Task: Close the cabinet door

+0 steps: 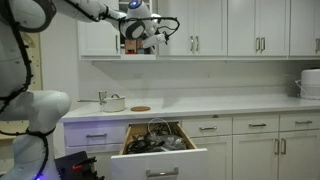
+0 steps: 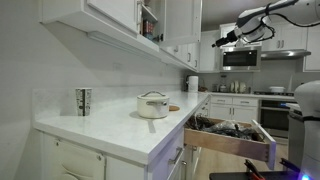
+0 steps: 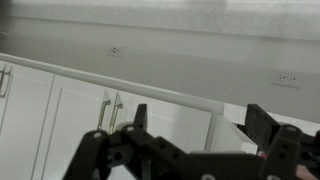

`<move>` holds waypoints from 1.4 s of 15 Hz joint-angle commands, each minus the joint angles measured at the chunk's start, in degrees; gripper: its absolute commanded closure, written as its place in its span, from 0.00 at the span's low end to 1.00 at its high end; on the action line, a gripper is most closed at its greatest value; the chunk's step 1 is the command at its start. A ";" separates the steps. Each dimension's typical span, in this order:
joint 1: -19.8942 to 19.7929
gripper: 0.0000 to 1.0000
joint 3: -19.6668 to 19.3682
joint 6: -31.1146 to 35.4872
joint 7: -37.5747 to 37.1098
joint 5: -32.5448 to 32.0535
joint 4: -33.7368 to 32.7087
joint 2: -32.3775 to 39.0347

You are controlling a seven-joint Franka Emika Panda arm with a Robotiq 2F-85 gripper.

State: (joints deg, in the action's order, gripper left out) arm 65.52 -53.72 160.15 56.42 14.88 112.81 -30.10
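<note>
- Where's the cabinet door [image 2: 181,20]?
- It stands open, upright, above the bench's [image 1: 230,104] back edge. The gripper [image 2: 225,40], fingers apart, hangs on its room side, so I'd push toward the wall.

White cabinet door [image 2: 182,20] stands swung open.

The arm [image 1: 85,9] stretches out high and nearly level, the hand [image 1: 150,32] at its end; in the wrist view its fingers [image 3: 140,118] stand spread wide apart.
</note>
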 commanded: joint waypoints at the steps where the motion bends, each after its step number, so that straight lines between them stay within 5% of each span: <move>1: 0.57 0.00 -0.32 -0.21 0.37 0.71 -0.75 0.92; 8: 1.00 0.00 -0.65 0.52 0.24 0.91 -1.58 2.83; 21: 14.78 0.00 -5.59 12.08 -0.37 -1.53 -6.24 -2.27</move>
State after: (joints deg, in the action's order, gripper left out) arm 75.36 -57.00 171.39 55.28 14.78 108.17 -29.46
